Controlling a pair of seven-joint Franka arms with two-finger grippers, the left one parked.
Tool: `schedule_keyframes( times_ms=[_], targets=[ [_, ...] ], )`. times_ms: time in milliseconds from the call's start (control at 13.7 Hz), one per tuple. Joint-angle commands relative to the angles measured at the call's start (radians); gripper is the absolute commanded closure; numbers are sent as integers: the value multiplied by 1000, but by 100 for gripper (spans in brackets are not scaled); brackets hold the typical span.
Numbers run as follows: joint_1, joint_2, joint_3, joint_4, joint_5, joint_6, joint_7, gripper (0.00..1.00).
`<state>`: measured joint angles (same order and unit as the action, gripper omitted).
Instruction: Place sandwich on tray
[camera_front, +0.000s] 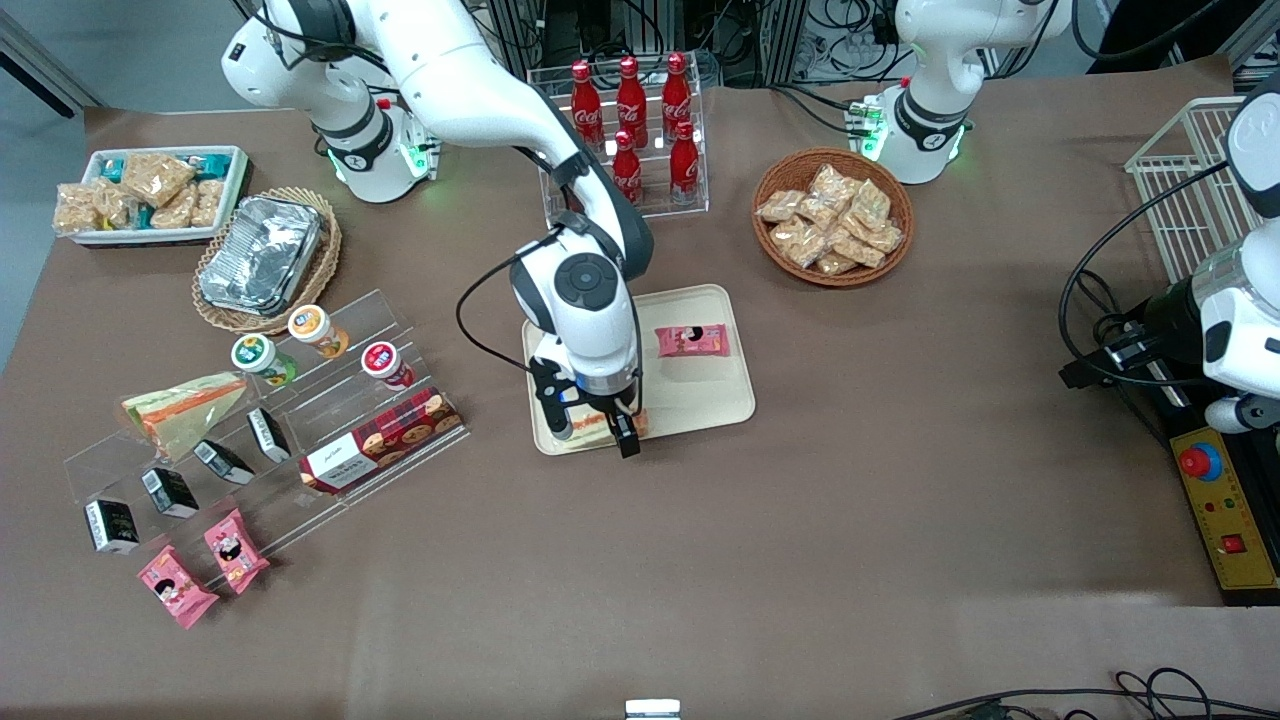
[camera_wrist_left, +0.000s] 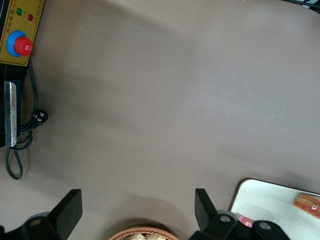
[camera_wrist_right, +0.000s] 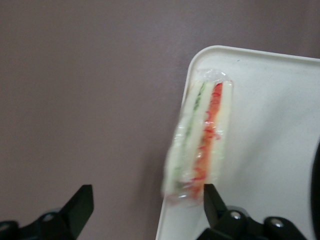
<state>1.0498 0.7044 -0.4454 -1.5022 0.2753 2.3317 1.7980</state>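
The jaws (camera_front: 600, 432) of the working arm hang just above the tray (camera_front: 700, 400), at its corner nearest the front camera and toward the working arm's end of the desk (camera_front: 800, 560). They stand spread apart and grasp nothing; in the right wrist view the two black fingertips (camera_wrist_right: 80, 205) sit wide of each other, with the sandwich (camera_wrist_right: 200, 145) lying free near one of them.

The sandwich (camera_front: 600, 422) lies on the tray along that same edge, its layered side up, showing red and green filling between pale bread under clear wrap; it sits right at the tray's rim (camera_wrist_right: 185, 100).

Also on the tray, farther from the front camera than the sandwich, lies a pink snack packet (camera_front: 691, 341).

Off the tray, toward the working arm's end of the desk, a clear stepped display rack (camera_front: 330, 400) holds a second wrapped wedge sandwich (camera_front: 185, 408), small cups and a red plaid box (camera_front: 385, 440). Farther from the front camera than the tray stands a rack of red cola bottles (camera_front: 630, 120), and beside that a round wicker basket (camera_front: 832, 215) of snack packs.
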Motion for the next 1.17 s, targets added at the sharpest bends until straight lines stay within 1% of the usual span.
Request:
schedule_keyframes(
  times_ms=[0,220,366,585,732,805,878,951,1024,1098],
  targets=[
    [-17,-121,8,-10,50,-112,-106,0],
    [-33,-228,5,-7,48,-216,-231,0],
    [-48,-310,-6,-6,42,-334,-404,0],
    [-121,-451,-6,2,30,-495,-625,0],
    [-174,-528,-4,2,9,-610,-835,0],
    [-203,-558,-4,2,-14,-664,-938,0],
    [-235,-583,4,2,-71,-702,-1045,0],
    [-253,-601,7,2,-141,-733,-1150,0],
    [-276,-614,8,0,-192,-752,-1248,0],
    [-327,-629,34,0,-223,-761,-1344,0]
  ],
)
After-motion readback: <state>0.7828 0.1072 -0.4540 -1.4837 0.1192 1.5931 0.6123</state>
